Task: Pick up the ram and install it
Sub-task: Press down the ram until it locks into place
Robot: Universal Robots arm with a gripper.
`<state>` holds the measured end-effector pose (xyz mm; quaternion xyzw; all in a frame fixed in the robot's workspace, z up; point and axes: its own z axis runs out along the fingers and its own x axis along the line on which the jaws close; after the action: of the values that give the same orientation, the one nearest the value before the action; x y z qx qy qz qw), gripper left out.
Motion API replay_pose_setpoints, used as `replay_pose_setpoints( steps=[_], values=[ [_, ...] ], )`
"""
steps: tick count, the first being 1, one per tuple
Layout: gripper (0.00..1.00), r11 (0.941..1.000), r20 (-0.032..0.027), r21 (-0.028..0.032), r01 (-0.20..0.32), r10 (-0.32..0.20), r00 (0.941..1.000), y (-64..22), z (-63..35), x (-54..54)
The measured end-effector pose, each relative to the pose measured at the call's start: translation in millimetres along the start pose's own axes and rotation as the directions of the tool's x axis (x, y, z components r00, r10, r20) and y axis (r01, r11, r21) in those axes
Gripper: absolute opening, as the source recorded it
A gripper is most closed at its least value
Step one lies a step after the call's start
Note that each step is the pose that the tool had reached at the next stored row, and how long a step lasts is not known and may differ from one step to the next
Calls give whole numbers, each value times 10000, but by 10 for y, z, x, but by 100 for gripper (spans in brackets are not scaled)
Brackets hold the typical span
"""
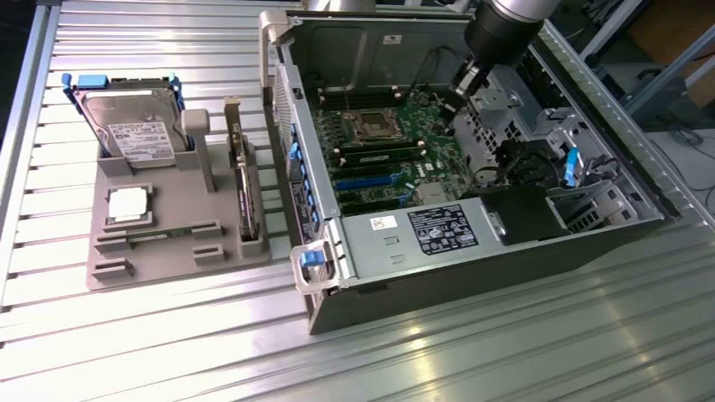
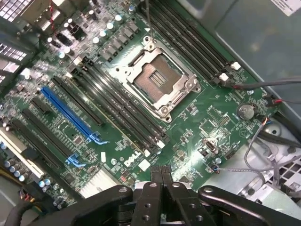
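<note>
The gripper [image 2: 161,173] – black, fingers pressed together, empty – hovers over the glossy green motherboard [image 2: 202,117] (bare square socket [image 2: 157,82]), while the thin ram [image 1: 166,235] lies in the grey tray [image 1: 167,270].

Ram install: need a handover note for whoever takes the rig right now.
Gripper: shut, holding nothing, hovering over the green motherboard inside the open grey computer case.
Ram: thin green circuit-board stick, lying in the grey parts tray outside the case.
Done: one green ram stick already sits in the long black memory slots.
Left: ram in the tray not picked up, not installed.
</note>
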<state>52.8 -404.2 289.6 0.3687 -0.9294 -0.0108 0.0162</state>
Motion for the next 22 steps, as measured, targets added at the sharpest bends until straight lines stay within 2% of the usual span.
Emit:
replay_pose_setpoints(
  steps=[4,8,11,13,15,20,22],
  values=[
    [11,9959,28,-21,-907,907,9959,0,0,0],
    [11,9852,51,-42,-1712,1712,9852,0,0,0],
    [11,9696,72,-63,-2446,2446,9696,0,0,0],
    [11,9562,84,-78,-2926,2927,9562,0,0,0],
    [11,9450,92,-89,-3269,3270,9450,0,0,0],
    [11,9116,112,-119,-4109,4110,9116,0,0,0],
    [11,9002,117,-128,-4352,4354,9002,0,0,0]
  ],
)
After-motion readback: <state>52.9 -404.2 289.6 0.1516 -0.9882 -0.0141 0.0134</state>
